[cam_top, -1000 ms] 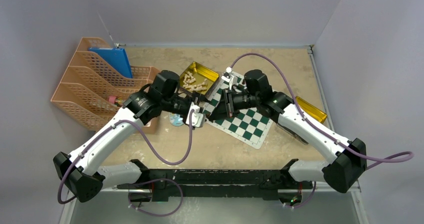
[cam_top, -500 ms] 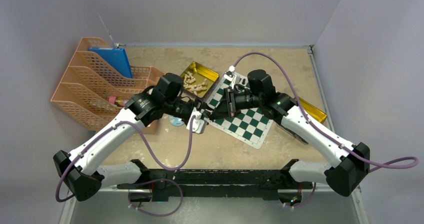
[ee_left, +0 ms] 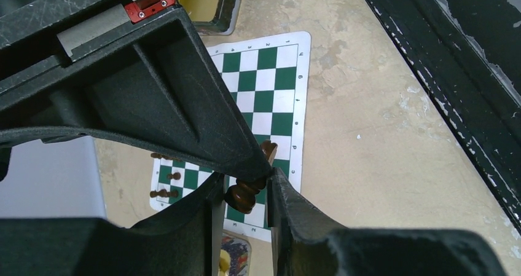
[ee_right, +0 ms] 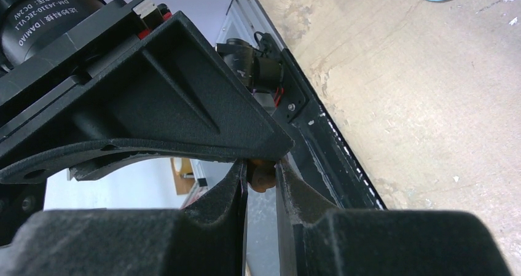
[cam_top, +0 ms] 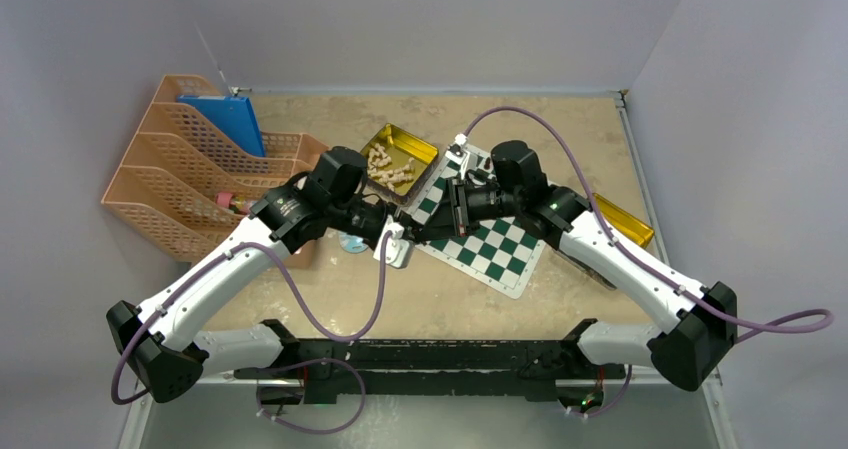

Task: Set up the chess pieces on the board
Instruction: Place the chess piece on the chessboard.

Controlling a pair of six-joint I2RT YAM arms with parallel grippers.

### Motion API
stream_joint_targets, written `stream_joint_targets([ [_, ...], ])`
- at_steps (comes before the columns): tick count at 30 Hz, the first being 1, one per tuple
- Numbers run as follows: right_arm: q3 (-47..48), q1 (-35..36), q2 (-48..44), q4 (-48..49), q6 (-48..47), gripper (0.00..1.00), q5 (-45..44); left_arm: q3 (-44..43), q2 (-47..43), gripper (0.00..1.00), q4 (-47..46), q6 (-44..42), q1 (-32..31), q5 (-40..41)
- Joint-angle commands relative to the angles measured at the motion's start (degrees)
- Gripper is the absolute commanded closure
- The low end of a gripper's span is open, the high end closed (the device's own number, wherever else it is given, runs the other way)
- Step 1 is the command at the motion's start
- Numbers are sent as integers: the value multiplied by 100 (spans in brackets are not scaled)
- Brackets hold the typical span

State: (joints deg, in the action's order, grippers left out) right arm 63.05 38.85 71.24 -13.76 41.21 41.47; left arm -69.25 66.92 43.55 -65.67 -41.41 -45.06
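Both grippers meet tip to tip over the left edge of the green-and-white board (cam_top: 492, 241). A dark brown chess piece (ee_left: 247, 193) lies between them. My left gripper (ee_left: 246, 190) has its fingers pressed close on the piece's round base. My right gripper (ee_right: 261, 171) is shut on the other end of the chess piece (ee_right: 263, 175), and its black body fills the upper left of the left wrist view. In the top view the left gripper (cam_top: 403, 221) and right gripper (cam_top: 428, 225) hide the piece. A few dark pieces (ee_left: 166, 193) stand at the board's (ee_left: 270, 79) far corner.
An open gold tin (cam_top: 425, 149) with pale beige pieces (cam_top: 385, 164) lies behind the grippers. A second gold tin (cam_top: 628, 223) is under the right arm. An orange file rack (cam_top: 180, 174) stands at the left. A blue disc (cam_top: 351, 242) lies under the left wrist.
My left gripper's fingers have closed in around the dark piece held by the right gripper. My left wrist shifted slightly, then held still.
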Motion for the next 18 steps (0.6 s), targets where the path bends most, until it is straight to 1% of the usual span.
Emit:
stream_joint_targets([
  [1,268,-18,-5,222,62,85,-66,-299,1,87,-32,30,-60,-94],
  [4,325,-18,-71,145,43,77,-141,-334,9,93,-303,526,-60,191],
  [6,330,-25,-229,134,188,75,-359,-345,21,95,-620,1159,-60,482],
  [9,311,-26,-506,230,213,66,-826,-432,73,97,-1108,2386,-58,741],
  [11,196,-22,-694,423,203,62,-963,-442,76,99,-1429,3360,-52,763],
  [12,134,-26,-791,527,178,61,-1020,-426,72,100,-1574,3714,-52,732],
  [15,13,-25,-1038,731,-105,59,-1217,-324,16,100,-1990,4763,-52,517],
  [17,6,-22,-1219,995,-443,60,-1509,-207,-44,100,-2307,5443,-52,454],
  [18,-6,-17,-1312,1137,-643,60,-1468,-116,-97,100,-2482,5838,-52,472],
])
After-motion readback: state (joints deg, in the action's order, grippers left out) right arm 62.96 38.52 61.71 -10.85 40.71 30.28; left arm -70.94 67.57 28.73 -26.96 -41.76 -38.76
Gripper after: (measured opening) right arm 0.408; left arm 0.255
